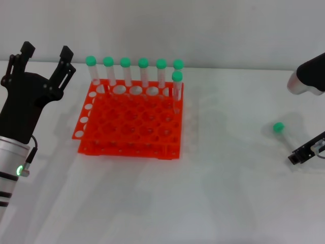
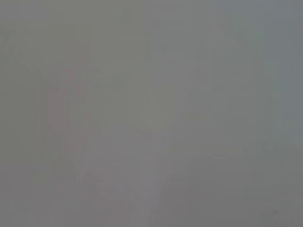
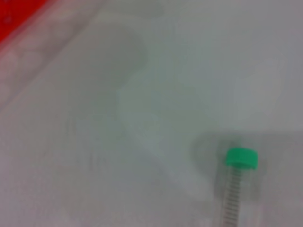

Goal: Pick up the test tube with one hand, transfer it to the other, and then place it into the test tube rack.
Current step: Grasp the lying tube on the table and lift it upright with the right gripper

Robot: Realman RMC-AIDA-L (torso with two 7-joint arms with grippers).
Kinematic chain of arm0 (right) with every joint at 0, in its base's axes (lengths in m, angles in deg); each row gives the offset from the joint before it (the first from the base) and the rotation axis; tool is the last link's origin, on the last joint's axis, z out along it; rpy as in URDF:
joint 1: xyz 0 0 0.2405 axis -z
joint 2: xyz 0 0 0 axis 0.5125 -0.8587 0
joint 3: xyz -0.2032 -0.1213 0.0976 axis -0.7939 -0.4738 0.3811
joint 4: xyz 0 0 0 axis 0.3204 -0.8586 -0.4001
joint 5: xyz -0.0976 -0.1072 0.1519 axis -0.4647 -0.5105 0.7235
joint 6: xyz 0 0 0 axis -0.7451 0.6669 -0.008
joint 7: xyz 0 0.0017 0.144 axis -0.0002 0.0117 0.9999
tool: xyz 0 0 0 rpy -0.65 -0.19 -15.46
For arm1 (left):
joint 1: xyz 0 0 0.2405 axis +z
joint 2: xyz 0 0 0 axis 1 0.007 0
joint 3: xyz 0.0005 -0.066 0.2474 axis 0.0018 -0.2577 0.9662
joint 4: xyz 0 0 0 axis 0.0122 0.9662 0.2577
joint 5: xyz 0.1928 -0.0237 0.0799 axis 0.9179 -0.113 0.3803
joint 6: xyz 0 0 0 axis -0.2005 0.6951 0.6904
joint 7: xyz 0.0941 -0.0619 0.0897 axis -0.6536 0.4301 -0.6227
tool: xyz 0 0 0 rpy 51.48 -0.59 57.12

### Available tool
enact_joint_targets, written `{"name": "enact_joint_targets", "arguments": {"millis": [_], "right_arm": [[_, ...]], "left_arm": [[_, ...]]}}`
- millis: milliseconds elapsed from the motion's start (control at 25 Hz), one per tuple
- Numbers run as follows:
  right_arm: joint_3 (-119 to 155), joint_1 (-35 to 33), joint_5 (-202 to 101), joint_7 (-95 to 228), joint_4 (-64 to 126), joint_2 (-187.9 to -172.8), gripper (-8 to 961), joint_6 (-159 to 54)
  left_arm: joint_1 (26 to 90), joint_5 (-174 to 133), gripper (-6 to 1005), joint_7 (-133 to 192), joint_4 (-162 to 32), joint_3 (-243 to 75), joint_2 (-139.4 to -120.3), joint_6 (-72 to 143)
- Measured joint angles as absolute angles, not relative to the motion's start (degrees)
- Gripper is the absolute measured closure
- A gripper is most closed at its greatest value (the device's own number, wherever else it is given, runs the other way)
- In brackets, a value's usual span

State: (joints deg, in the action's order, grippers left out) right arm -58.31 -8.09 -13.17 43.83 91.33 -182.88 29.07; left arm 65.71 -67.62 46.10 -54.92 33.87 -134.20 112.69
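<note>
Tube (image 1: 280,130) lies flat on the white table (image 1: 223,193), right-centre of the head frame; clear body, round green cap (image 1: 278,127) pointing toward the rack. In the right wrist view I see the tube (image 3: 232,198) lower right, cap (image 3: 241,158) up, ribbed markings along the body.

Right gripper (image 1: 307,149) sits at the right edge of the head frame, just beside the tube; I only see a black bit with a pale plug and cable, and I cannot tell how its fingers stand. A grey part of the right arm (image 1: 307,79) hangs above it, upper right.

Open table all around the tube, wide bare stretch between it and the rack.

Rack (image 1: 129,122) orange-red, centre-left, well apart from the tube. Seven green-capped tubes (image 1: 143,71) stand upright along its far row and far right corner; the other holes are open. Rack corner (image 3: 19,19) shows upper left in the right wrist view.

Left gripper (image 1: 43,63) upper left, fingers spread wide, holding nothing, just left of the rack. Left wrist view is flat grey, nothing readable.
</note>
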Motion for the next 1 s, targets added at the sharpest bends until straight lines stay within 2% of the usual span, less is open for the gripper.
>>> {"name": "enact_joint_targets", "arguments": {"millis": [40,720,1000], "right_arm": [[-58.31,-8.1,-13.42,43.76,91.32,-182.86,589,29.21],[-59.47,-8.61,-15.35,43.42,90.65,-183.0,723,29.63],[-58.76,-6.23,-14.69,42.63,95.17,-183.0,762,28.95]], "left_arm": [[65.71,-67.63,156,46.2,-54.87,33.87,-134.2,112.7],[65.69,-67.62,162,46.74,-54.31,33.87,-134.21,112.78],[65.69,-67.29,165,47.51,-54.39,33.87,-134.07,112.78]]}}
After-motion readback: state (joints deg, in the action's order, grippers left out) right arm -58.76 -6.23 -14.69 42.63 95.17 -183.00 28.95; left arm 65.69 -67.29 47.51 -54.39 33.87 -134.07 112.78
